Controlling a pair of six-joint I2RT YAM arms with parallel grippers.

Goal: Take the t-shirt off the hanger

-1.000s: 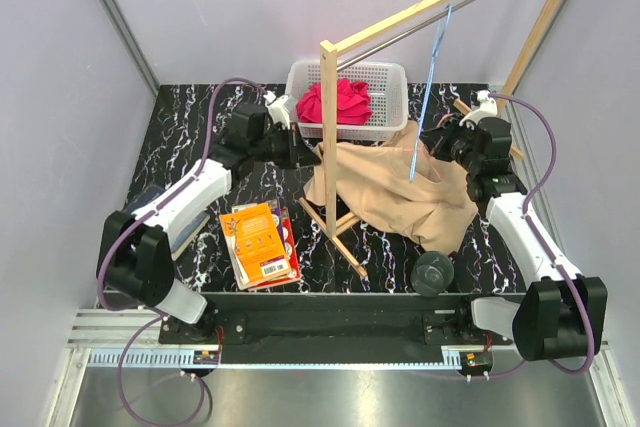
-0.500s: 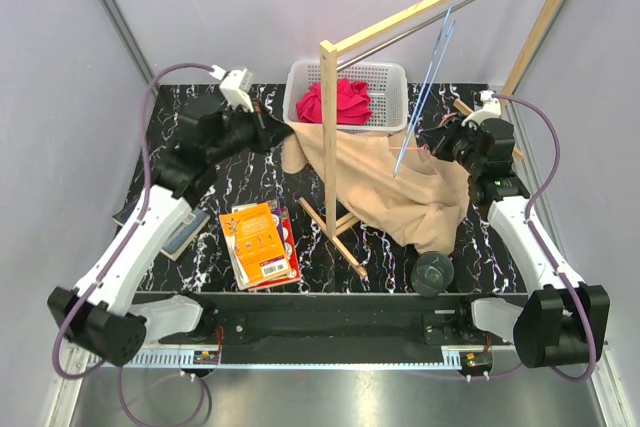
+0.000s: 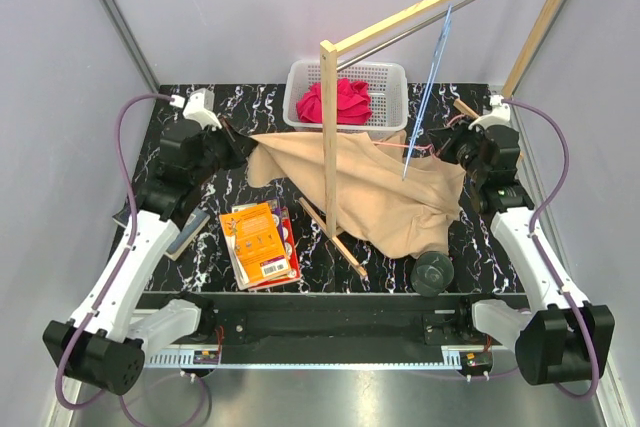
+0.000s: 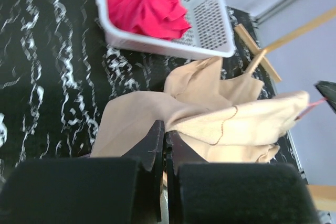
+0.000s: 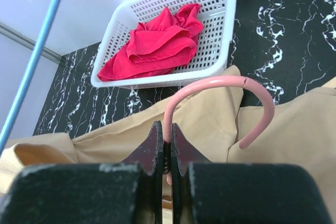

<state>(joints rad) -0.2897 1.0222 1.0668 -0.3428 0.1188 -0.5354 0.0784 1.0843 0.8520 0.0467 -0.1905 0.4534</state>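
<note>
A beige t-shirt [image 3: 380,187] is stretched across the middle of the black marbled table between my two grippers. My left gripper [image 3: 237,142] is shut on the shirt's left edge [image 4: 157,114], pulling it leftward. My right gripper [image 3: 440,144] is shut on the stem of a pink hanger [image 5: 210,85], whose hook curves up in the right wrist view; its thin pink line [image 3: 400,145] shows in the top view. The rest of the hanger is hidden inside the shirt [image 5: 131,129].
A white basket [image 3: 392,75] holding a red cloth [image 3: 338,101] stands at the back. A wooden rack post [image 3: 328,137] rises mid-table with a rail above and a blue rod [image 3: 428,87]. An orange book [image 3: 262,242] and a black round object [image 3: 433,272] lie in front.
My left arm has swung left and back, dragging the shirt's edge with it, so the shirt is now stretched out wide. The right gripper stayed holding the hanger.
</note>
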